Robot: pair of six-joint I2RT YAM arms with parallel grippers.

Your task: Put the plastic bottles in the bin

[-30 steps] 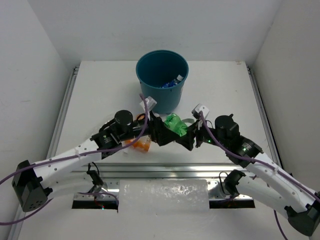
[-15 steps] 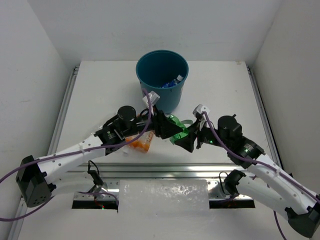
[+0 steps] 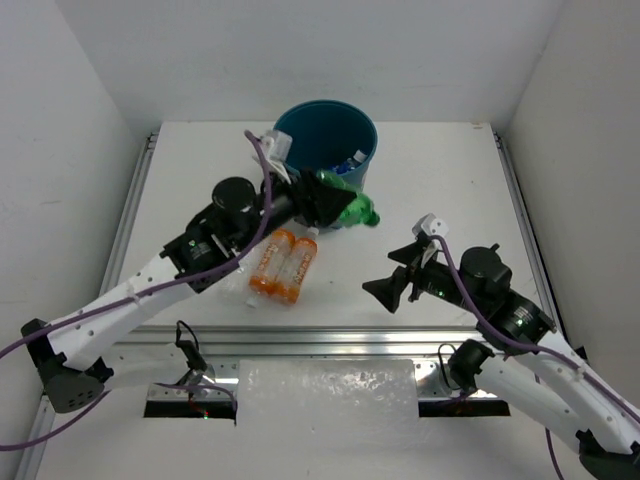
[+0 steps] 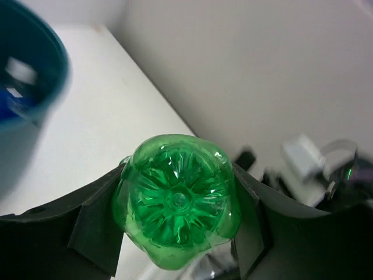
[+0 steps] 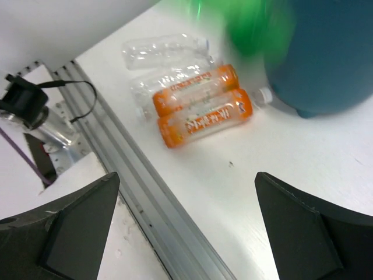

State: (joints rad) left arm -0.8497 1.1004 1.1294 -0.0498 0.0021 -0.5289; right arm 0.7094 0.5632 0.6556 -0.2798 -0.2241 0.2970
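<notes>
white table (image 3: 200,165), metal side rails (image 3: 128,225) — plain white walls (image 3: 300,50), teal bin (image 3: 310,135)

Green bottle (image 3: 354,209) beside teal bin (image 3: 312,135)

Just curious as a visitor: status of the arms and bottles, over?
Left gripper shut on green plastic bottle, beside round teal plastic bin. Right gripper open, empty. Two orange plastic bottles on table. Nothing visibly blocking.

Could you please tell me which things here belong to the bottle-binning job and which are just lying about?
Job: green bottle in the left gripper; two orange bottles; two clear bottles; blue-labelled bottle inside the teal bin.
Lying about: aluminium rail; frosted panel.
</notes>
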